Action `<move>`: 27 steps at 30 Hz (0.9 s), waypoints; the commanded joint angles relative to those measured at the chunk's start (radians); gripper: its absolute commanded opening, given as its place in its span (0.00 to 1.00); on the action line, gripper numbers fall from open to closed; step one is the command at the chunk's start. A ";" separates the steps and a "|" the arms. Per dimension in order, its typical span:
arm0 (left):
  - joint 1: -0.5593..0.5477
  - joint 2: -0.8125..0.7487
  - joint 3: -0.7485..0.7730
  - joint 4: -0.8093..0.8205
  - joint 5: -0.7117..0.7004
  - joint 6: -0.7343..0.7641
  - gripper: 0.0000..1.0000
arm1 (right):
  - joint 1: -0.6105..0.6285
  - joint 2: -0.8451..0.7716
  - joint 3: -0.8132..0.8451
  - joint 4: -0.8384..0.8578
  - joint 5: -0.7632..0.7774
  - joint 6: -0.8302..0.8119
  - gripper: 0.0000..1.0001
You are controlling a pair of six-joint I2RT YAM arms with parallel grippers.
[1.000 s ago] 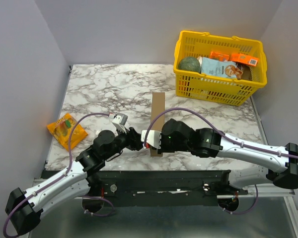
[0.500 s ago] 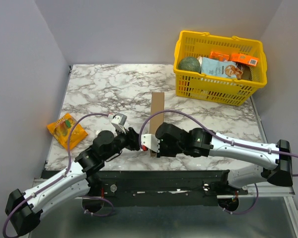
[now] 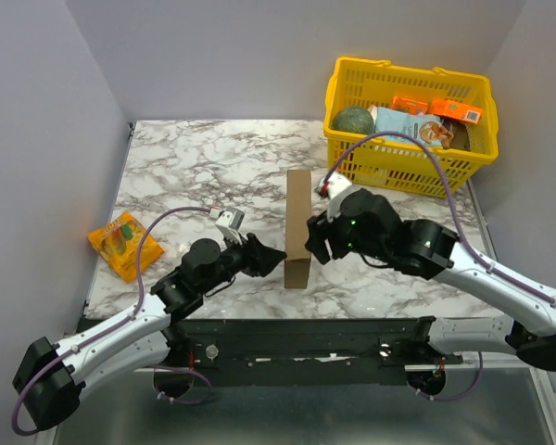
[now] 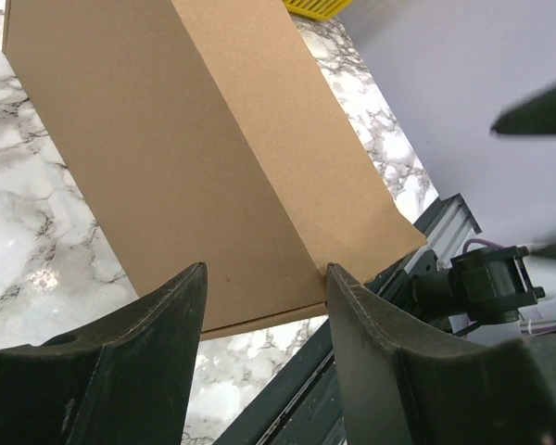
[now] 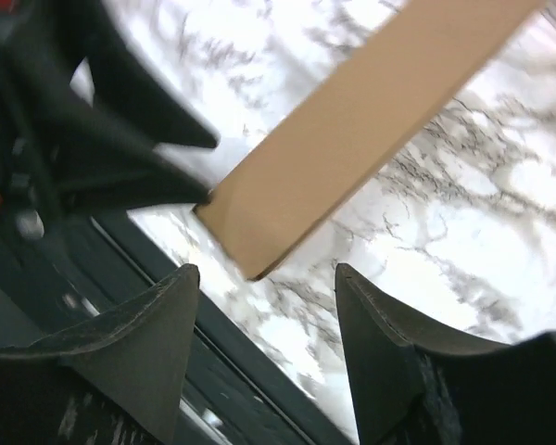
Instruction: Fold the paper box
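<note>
The paper box (image 3: 297, 227) is a flat, narrow brown cardboard piece standing on edge mid-table, running from near to far. My left gripper (image 3: 274, 259) is open at its near left corner. In the left wrist view the box (image 4: 195, 158) fills the upper frame, its lower edge just beyond my left gripper (image 4: 264, 301); nothing is clamped. My right gripper (image 3: 313, 241) hovers open just right of the box, apart from it. In the right wrist view the box's near end (image 5: 352, 139) lies above and beyond my right gripper (image 5: 264, 278).
A yellow basket (image 3: 398, 169) with groceries stands at the back right. An orange snack packet (image 3: 125, 243) lies at the left edge. The table's dark front rail (image 3: 306, 329) runs just in front of the box's near end. Grey walls close in on both sides.
My right gripper has opened, let go of the box's near end and pulled up and back to the right. The left gripper has edged right toward the box's corner.
</note>
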 commanded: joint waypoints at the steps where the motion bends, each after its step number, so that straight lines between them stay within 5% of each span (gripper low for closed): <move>1: 0.005 0.021 0.014 -0.081 0.004 0.037 0.62 | -0.140 -0.102 -0.135 0.059 -0.048 0.354 0.68; 11: 0.005 0.009 0.011 -0.096 -0.010 0.017 0.62 | -0.189 -0.194 -0.394 0.314 -0.221 0.641 0.81; 27: 0.004 -0.002 0.006 -0.105 -0.014 0.009 0.61 | -0.221 -0.215 -0.470 0.394 -0.249 0.706 0.80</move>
